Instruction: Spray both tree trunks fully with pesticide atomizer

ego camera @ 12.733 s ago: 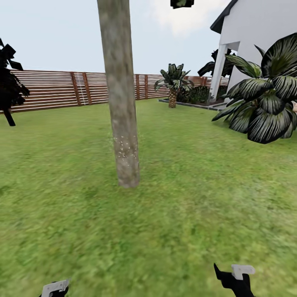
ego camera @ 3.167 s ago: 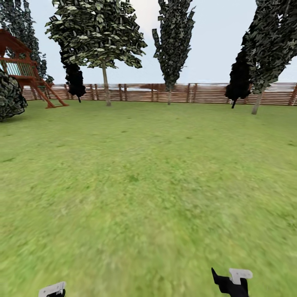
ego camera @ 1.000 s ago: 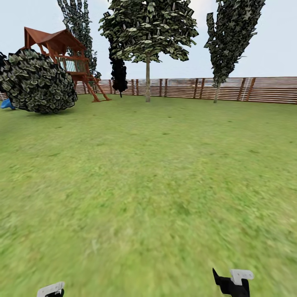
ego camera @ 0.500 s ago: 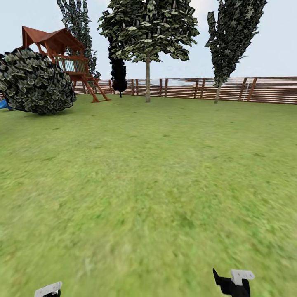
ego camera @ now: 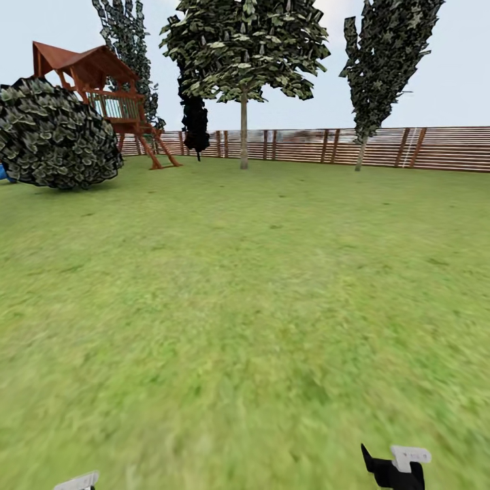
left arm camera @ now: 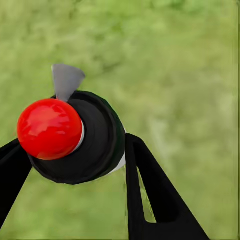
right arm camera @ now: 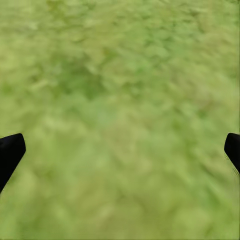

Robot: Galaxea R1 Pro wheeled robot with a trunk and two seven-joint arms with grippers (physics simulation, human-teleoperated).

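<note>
Green lawn (ego camera: 258, 286) stretches to the brown slatted fence (ego camera: 435, 146); just before it stands the pale-leaved, bare-trunked tree (ego camera: 243, 129), unsprayed, we judge. Our left gripper (left arm camera: 70, 165) clasps the red-capped black atomizer (left arm camera: 75, 135); our right gripper (right arm camera: 120, 150) gapes.

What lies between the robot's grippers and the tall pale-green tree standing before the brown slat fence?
In the head view, only bare green grass lawn stretches from the right gripper to that tree's grey-brown trunk near the wooden fence.
</note>
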